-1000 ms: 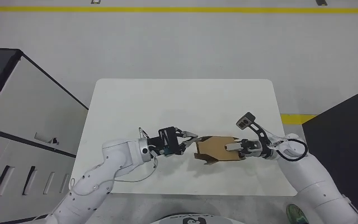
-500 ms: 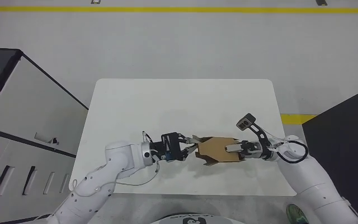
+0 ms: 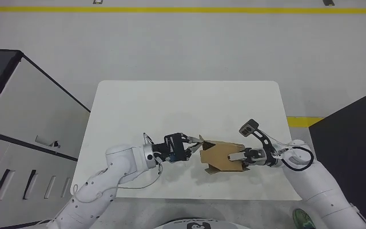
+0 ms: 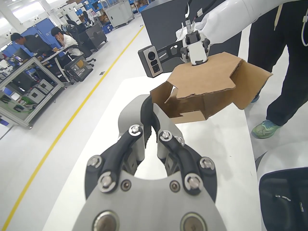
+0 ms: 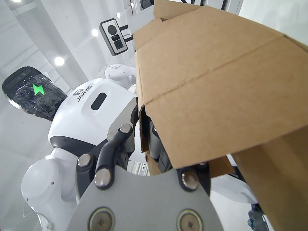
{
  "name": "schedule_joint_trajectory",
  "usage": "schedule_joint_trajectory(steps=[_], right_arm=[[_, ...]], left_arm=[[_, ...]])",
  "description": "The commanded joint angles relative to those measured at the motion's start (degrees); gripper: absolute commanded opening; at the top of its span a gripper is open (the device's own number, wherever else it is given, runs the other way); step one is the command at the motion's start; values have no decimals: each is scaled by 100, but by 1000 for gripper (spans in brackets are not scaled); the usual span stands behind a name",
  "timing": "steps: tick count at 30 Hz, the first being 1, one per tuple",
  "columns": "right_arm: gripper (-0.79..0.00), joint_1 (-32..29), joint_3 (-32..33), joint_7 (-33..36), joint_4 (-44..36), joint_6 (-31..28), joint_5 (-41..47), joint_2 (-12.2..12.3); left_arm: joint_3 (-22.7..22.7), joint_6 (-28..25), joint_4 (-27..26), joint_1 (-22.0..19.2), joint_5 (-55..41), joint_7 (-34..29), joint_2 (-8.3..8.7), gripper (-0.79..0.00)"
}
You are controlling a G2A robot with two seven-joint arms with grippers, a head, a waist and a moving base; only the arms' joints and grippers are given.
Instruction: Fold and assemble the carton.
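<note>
A: Where's room?
B: Toward the far edge of the table [image 3: 171, 100]; a grey cabinet [image 3: 28, 109] flanks its left. The left gripper [image 3: 197, 141], fingers together, touches the carton [image 3: 220, 157] near the front edge; the right gripper [image 3: 237, 155] clamps it.
A: Changed?
B: 1 second ago, the left fingers were already together and the carton sat in about the same place.

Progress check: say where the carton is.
Top view: the carton is over the table's near middle, gripped by the right end effector, left end effector beside.

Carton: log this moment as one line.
carton held over table | right gripper clamped on one end | left gripper at opposite end | assembly unfinished
</note>
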Motion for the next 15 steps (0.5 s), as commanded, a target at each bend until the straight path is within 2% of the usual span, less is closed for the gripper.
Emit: schedule_joint_trajectory(steps=[1,6,15], right_arm=[[-785,-14,25,0,0,0,-8,5],[-785,-60,96,0,-1,0,-60,8],[-785,-99,143,-59,133,-58,-129,-26]], left_arm=[[-4,-18,-32,8,31,-19,5,-785],[78,-130,-118,-13,161,-135,10,-785],[169,-28,-238,1,273,-292,4,-785]])
